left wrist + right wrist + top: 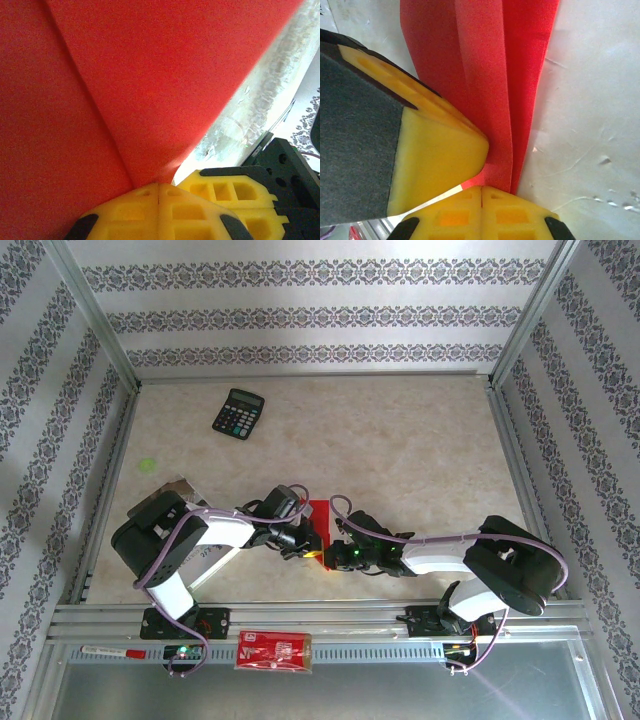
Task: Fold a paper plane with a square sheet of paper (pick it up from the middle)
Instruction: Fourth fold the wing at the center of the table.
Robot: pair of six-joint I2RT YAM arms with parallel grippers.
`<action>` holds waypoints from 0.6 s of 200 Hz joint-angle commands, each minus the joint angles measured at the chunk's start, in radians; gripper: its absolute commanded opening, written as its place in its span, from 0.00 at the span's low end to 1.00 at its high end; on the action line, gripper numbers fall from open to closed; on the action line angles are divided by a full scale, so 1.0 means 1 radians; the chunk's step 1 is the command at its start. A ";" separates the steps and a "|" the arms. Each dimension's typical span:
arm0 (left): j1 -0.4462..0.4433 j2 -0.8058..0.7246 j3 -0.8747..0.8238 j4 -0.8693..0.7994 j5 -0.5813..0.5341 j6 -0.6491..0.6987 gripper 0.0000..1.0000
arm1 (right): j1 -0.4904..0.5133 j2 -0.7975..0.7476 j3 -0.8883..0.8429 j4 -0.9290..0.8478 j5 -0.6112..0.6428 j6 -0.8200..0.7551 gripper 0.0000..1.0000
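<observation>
A robotics lab cell: an aluminium frame [95, 315] boxes a marble-look table [400, 440] between patterned wall panels [300, 315].

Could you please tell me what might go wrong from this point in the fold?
The left gripper and right gripper both have jaws shut on the folded red paper at nearly one spot; pulling apart could tear it. The grippers sit very close together, so a small move might make them collide. Each pinch takes only the paper's edge, so it might slip.
</observation>
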 commanded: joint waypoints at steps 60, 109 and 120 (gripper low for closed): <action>0.022 0.021 0.040 -0.088 -0.073 0.082 0.00 | 0.003 0.060 -0.004 -0.264 0.037 -0.001 0.00; 0.057 0.036 0.044 -0.108 -0.097 0.134 0.00 | 0.003 0.070 0.016 -0.323 0.038 -0.015 0.00; 0.064 0.037 0.047 -0.111 -0.098 0.139 0.00 | 0.003 0.074 0.020 -0.336 0.037 -0.019 0.00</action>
